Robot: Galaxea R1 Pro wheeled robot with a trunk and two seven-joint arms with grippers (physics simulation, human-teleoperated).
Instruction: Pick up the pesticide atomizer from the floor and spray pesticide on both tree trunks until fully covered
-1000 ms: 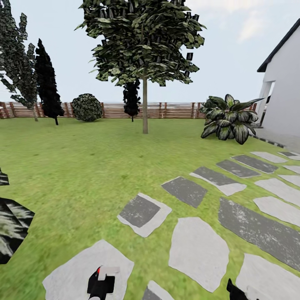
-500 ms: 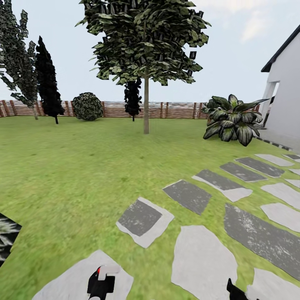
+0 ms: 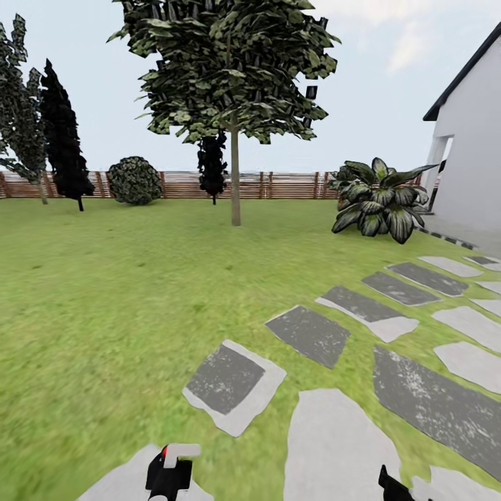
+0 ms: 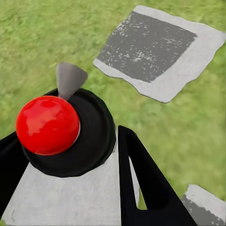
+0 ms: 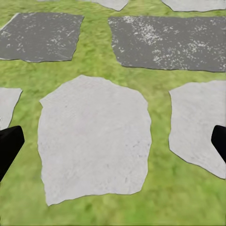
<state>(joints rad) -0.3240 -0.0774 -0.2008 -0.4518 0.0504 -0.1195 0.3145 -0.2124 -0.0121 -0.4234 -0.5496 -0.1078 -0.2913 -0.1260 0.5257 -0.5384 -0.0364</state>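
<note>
Gripping the atomizer [image 4: 61, 141], left jaws clamp it; right jaws gape above paving stones [image 5: 94, 141]

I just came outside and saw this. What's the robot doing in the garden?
The robot is out on the lawn, facing a tall tree with a bare trunk. Its left gripper is shut on the pesticide atomizer, the one with a red knob and grey nozzle. The right gripper hangs open above pale stepping stones. The trunk is some way off across the grass, well in front of the wooden fence.

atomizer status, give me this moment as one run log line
left gripper: shut on atomizer | right gripper: open | tree trunk: ahead across lawn
</note>
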